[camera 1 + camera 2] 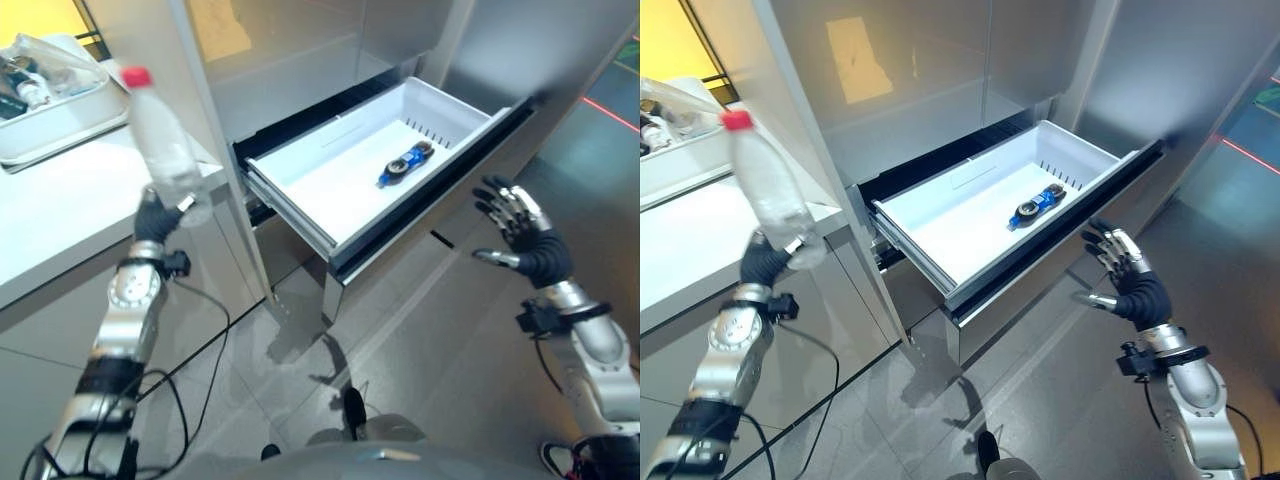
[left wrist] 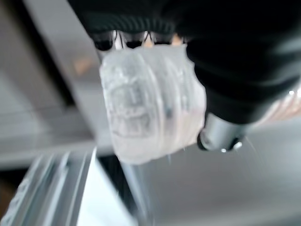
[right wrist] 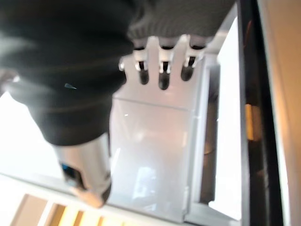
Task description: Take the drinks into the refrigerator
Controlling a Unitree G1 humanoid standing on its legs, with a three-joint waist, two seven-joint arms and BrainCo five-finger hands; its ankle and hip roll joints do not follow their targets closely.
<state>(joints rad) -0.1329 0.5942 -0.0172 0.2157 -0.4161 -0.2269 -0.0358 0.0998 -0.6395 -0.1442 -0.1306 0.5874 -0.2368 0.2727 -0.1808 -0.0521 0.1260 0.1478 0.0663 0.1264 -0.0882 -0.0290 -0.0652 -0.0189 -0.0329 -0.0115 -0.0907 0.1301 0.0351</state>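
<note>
A clear plastic bottle point(image 1: 160, 140) with a red cap stands nearly upright in the air, my left hand point(image 1: 155, 218) shut round its lower part, beside the counter's corner. The left wrist view looks along the ribbed bottle point(image 2: 150, 103) clasped under the dark cover. The refrigerator's drawer point(image 1: 460, 105) is pulled out, and a small blue drink point(image 1: 405, 163) lies on its side in the white bin. My right hand point(image 1: 520, 225) hangs open with spread fingers just off the drawer's front right corner, touching nothing; its fingers point(image 3: 162, 70) point over the white bin point(image 3: 150, 141).
A white counter point(image 1: 60, 220) runs along the left, with a white tray point(image 1: 50, 120) of several items at its back. Grey refrigerator panels point(image 1: 300, 50) rise behind the drawer. Grey tiled floor point(image 1: 430, 330) lies below and to the right.
</note>
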